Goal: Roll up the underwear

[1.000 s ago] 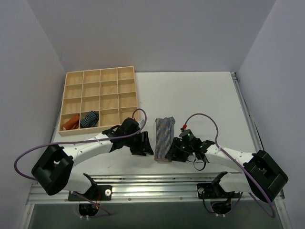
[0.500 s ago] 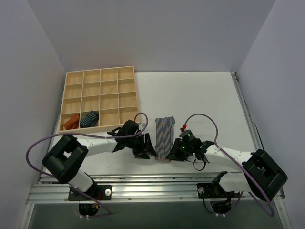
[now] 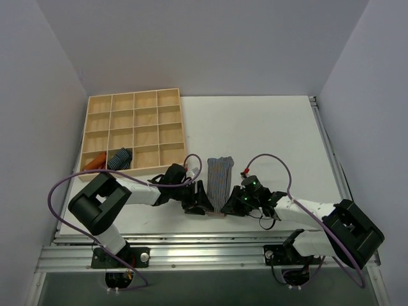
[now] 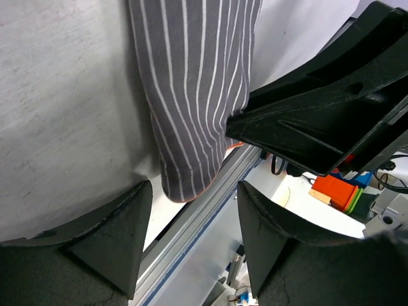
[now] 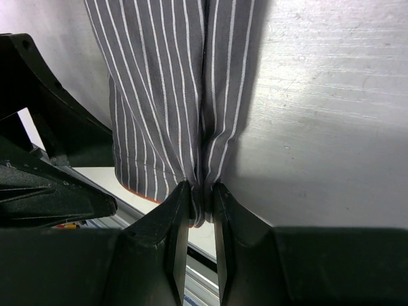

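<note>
The underwear (image 3: 220,178) is a grey cloth with thin white stripes, folded into a long narrow strip that lies on the white table and runs from far to near. Its near end has an orange edge and hangs at the table's front edge. My right gripper (image 3: 229,207) is shut on that near end, and the right wrist view (image 5: 201,190) shows the cloth (image 5: 166,83) pinched into a fold between the fingers. My left gripper (image 3: 203,203) is open just left of the same end. In the left wrist view (image 4: 193,191) the cloth tip (image 4: 191,95) lies between its spread fingers, untouched.
A wooden tray of compartments (image 3: 134,131) stands at the far left. Its near-left cells hold an orange cloth (image 3: 95,163) and a blue striped roll (image 3: 119,159). The metal rail (image 3: 204,239) of the table's front edge runs just in front of both grippers. Grey walls stand on both sides.
My left gripper has moved right and nearer, up to the near end of the underwear. My right gripper has hardly moved and stays shut on that end.
</note>
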Action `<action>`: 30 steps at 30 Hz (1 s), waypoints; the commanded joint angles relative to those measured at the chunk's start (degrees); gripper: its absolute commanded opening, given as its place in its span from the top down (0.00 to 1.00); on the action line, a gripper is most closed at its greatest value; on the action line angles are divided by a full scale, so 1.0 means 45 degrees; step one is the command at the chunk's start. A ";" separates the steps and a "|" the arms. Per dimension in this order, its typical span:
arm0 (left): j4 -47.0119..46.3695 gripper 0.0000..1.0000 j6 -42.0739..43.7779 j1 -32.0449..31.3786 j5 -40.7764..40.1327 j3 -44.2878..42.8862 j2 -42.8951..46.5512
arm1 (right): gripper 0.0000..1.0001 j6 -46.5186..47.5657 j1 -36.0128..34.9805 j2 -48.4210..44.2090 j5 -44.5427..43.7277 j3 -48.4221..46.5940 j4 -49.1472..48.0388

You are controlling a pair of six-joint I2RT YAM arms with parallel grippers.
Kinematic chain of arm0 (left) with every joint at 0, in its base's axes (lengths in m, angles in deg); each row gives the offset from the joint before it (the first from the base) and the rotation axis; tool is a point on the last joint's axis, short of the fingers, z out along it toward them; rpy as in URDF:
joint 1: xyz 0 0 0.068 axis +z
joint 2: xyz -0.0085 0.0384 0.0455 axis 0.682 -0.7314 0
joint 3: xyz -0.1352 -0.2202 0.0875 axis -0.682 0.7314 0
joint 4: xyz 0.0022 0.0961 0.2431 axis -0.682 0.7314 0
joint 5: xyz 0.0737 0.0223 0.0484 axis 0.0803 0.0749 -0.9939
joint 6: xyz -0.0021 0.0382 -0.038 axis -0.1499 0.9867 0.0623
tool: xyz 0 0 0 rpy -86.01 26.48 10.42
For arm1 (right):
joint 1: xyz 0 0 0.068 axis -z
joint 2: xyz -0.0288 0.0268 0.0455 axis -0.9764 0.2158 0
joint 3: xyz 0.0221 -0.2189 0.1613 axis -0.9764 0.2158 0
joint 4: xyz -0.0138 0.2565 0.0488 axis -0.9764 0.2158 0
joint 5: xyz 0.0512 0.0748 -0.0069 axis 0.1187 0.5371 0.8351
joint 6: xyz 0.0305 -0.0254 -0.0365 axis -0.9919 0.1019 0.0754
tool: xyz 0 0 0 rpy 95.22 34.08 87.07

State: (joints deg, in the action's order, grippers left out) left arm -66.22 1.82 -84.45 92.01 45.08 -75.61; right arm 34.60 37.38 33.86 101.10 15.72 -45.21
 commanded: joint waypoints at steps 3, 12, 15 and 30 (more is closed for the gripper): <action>-0.0518 0.35 0.0083 0.0071 -0.0502 0.0258 -0.0612 | 1.00 0.0002 -0.0040 0.0550 0.0019 0.0746 0.1080; -0.0441 0.36 -0.0522 0.0207 -0.0559 0.1175 0.0031 | 1.00 -0.0174 0.0877 0.0317 0.1112 0.0883 0.0552; -0.0383 0.35 -0.0659 0.0402 -0.0638 0.1314 0.0559 | 1.00 -0.0116 0.1268 -0.0015 0.1367 0.0922 0.0649; -0.1964 0.36 -0.1459 0.0442 -0.0189 0.1021 -0.0318 | 1.00 -0.0642 0.1659 0.0160 0.2285 0.0746 -0.0072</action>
State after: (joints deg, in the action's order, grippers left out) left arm -73.24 -4.63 -82.90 93.34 49.78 -75.04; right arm 32.48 44.52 33.97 110.52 18.54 -47.92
